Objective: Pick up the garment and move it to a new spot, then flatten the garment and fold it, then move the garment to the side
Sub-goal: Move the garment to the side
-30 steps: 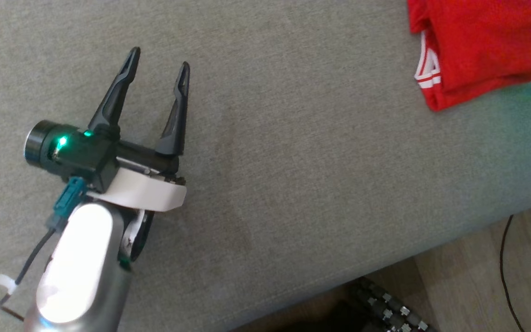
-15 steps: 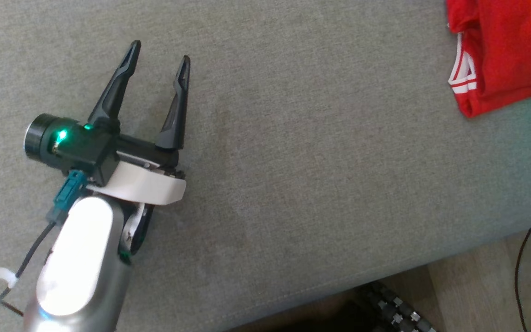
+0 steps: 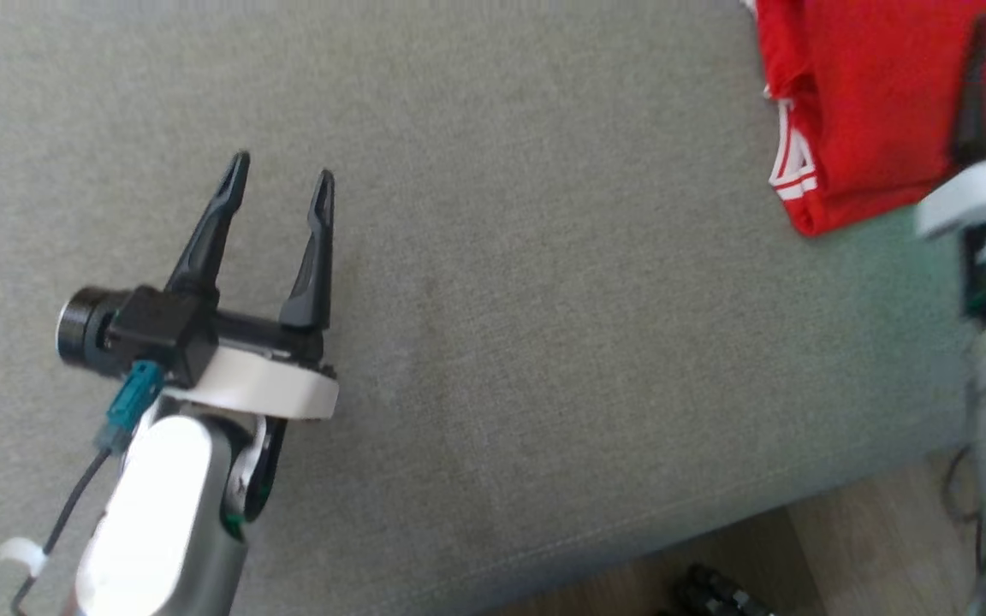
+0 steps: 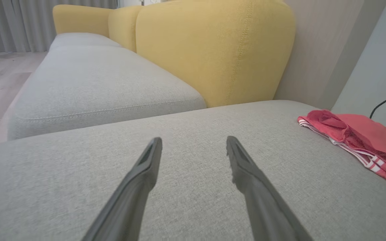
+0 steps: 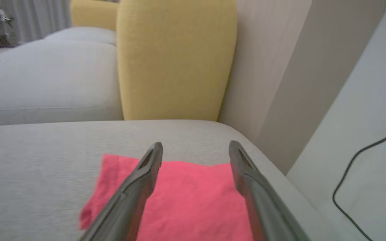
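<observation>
Right gripper (image 5: 195,145) stands with its two dark fingers spread wide and nothing between them. It holds nothing. Directly beneath and just ahead of those fingers lies the garment (image 5: 193,201), a red piece with white stripes at one edge, folded into a compact, layered rectangle. Whether the fingertips touch the cloth or hang just above it cannot be told. The garment rests flat on the grey seat cushion (image 3: 544,299), close to the cushion's far corner on this gripper's right. Its placement there fits the task's last step of moving the folded piece to the side, so the work looks close to done, and empty, parted jaws suit a garment that is lying on its own. Beyond the garment, straight ahead of the fingers, rises a yellow backrest (image 5: 176,60), with a pale wall to its right and a thin black cable (image 5: 354,160) trailing down that wall. Left gripper (image 3: 282,168) is well apart from the garment, off to the cloth's left over bare cushion, its fingers likewise spread and empty, likely parked clear so it does not disturb the fold. Wooden floor (image 3: 844,547) shows past the cushion's near edge.
</observation>
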Motion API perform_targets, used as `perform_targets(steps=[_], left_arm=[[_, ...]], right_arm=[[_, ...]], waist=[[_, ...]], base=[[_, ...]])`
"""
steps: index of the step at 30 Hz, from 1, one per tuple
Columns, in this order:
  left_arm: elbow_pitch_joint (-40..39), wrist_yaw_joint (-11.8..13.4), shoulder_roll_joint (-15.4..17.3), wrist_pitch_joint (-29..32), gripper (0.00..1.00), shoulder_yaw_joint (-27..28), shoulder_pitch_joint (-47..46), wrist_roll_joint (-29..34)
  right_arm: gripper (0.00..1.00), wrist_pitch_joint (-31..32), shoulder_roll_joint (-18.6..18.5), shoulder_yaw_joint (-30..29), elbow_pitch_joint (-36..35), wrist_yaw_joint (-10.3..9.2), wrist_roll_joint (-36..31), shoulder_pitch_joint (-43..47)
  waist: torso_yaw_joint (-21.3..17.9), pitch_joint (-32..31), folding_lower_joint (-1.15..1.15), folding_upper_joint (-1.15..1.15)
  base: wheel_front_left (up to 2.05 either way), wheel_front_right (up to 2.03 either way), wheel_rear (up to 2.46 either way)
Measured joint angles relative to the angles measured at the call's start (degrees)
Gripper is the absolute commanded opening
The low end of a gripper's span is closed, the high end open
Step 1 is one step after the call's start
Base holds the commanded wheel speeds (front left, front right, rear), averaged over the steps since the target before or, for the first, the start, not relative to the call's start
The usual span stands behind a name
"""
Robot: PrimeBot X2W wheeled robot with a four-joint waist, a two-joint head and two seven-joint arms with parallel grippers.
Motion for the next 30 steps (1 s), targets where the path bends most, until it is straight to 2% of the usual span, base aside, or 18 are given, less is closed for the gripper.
perform_targets(steps=[8,11,14,22,30], left_arm=[[0.4,2.1,-0.7,-0.5,1.00,1.7,3.7,-1.6],[0.6,2.6,-0.8,-0.5,1.00,2.4,4.9,-2.5],[0.6,3.6,-0.9,-0.5,1.00,3.8,7.2,-3.3],[0.7,4.9,-0.8,-0.5,1.00,5.8,11.8,-4.5],[1.4,5.0,-0.8,-0.5,1.00,5.6,15.3,-4.7]], right_arm=[[1.00,1.3,5.1,6.8,-17.5,0.00,3.4,14.7],[1.00,2.5,6.0,8.1,-21.2,0.00,4.0,17.0],[1.00,4.7,6.9,9.9,-27.2,0.00,4.8,21.4],[1.00,8.3,8.4,11.5,-34.1,0.00,4.9,29.0],[1.00,10.8,9.2,10.9,-37.7,0.00,5.0,36.3]], waist=[[2.8,-5.1,0.00,0.00],[4.1,-6.1,0.00,0.00],[7.0,-8.1,0.00,0.00],[11.7,-12.3,0.00,0.00],[13.2,-16.8,0.00,0.00]], base=[[0.00,0.00,0.00],[0.00,0.00,0.00],[0.00,0.00,0.00],[0.00,0.00,0.00],[0.00,0.00,0.00]])
